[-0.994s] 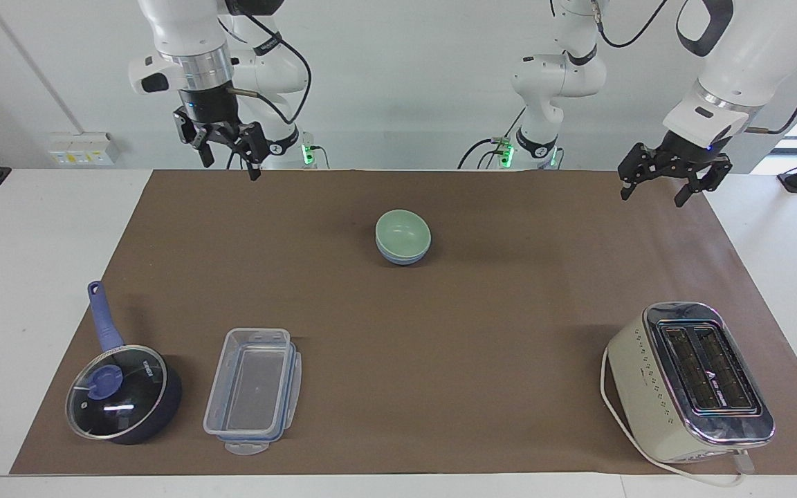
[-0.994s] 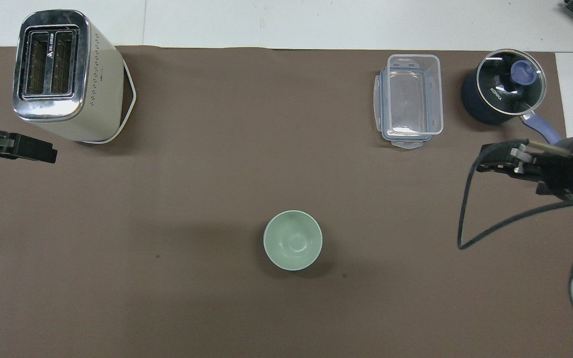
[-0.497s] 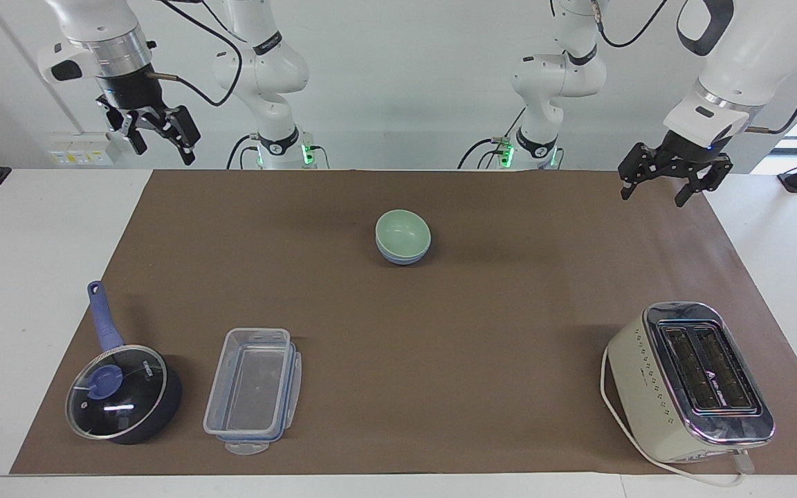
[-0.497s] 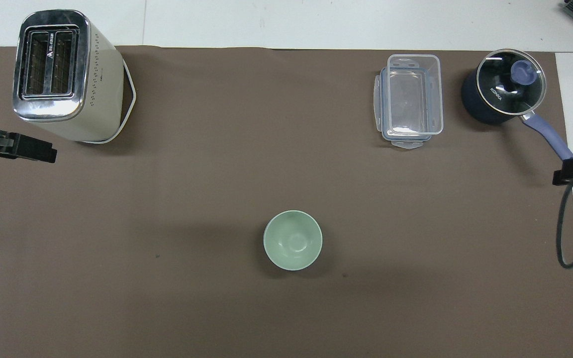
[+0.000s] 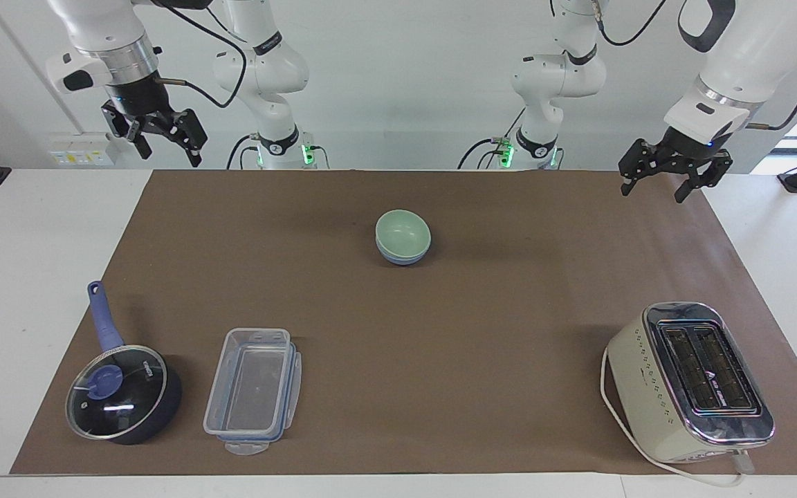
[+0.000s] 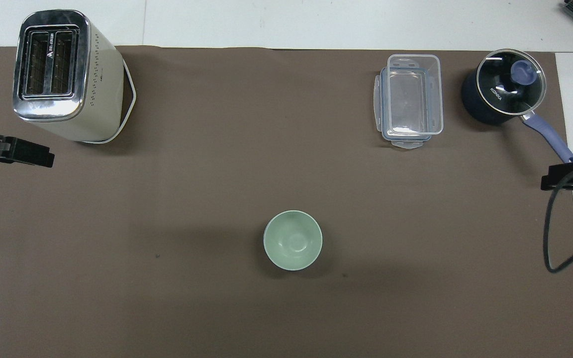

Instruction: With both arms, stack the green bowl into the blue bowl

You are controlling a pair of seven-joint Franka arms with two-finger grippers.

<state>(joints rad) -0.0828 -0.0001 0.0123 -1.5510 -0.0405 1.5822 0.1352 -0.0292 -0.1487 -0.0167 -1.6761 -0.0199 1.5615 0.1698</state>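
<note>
The green bowl (image 5: 402, 232) sits nested inside the blue bowl (image 5: 402, 259) on the brown mat, midway between the two arms' ends of the table. In the overhead view the green bowl (image 6: 293, 240) hides the blue bowl. My right gripper (image 5: 170, 155) is open and empty, raised over the table edge at the right arm's end. It shows at the edge of the overhead view (image 6: 562, 178). My left gripper (image 5: 652, 195) is open and empty, raised over the mat's corner at the left arm's end. It also shows in the overhead view (image 6: 28, 154).
A cream toaster (image 5: 692, 380) stands farther from the robots at the left arm's end. A clear lidded container (image 5: 253, 391) and a dark blue lidded saucepan (image 5: 122, 391) stand at the right arm's end. A brown mat (image 5: 509, 332) covers the table.
My right gripper has swung away from over the mat toward the right arm's end of the table. My left gripper has barely moved. The bowls have stayed still.
</note>
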